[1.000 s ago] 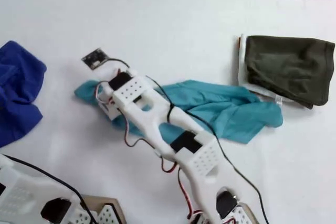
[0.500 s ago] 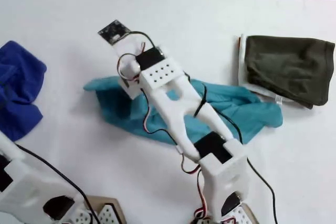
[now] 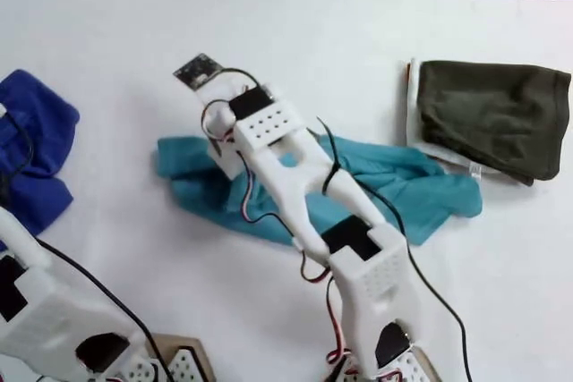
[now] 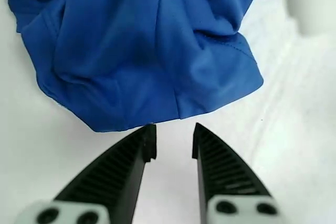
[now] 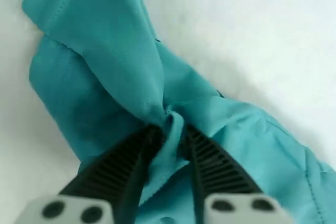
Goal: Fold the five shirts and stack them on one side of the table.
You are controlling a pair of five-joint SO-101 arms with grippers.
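A crumpled teal shirt (image 3: 416, 190) lies across the middle of the table. My right gripper (image 5: 169, 135) is shut on a bunched fold of the teal shirt (image 5: 100, 72) near its left end, and in the high view the right gripper (image 3: 222, 145) sits over that end. A rumpled blue shirt (image 3: 31, 145) lies at the table's left edge. My left gripper (image 4: 173, 140) hangs open just short of the hem of the blue shirt (image 4: 142, 45), with nothing between its fingers. A folded dark green shirt (image 3: 492, 118) lies at the right on a folded white piece (image 3: 414, 127).
The left arm's base (image 3: 45, 319) stands at the front left, the right arm's base (image 3: 380, 346) at the front centre. Bare white table (image 3: 295, 33) stretches along the back and at the front right.
My right gripper has moved back and to the right with the teal shirt's left end, pulling it toward the middle. The left arm has shifted toward the blue shirt.
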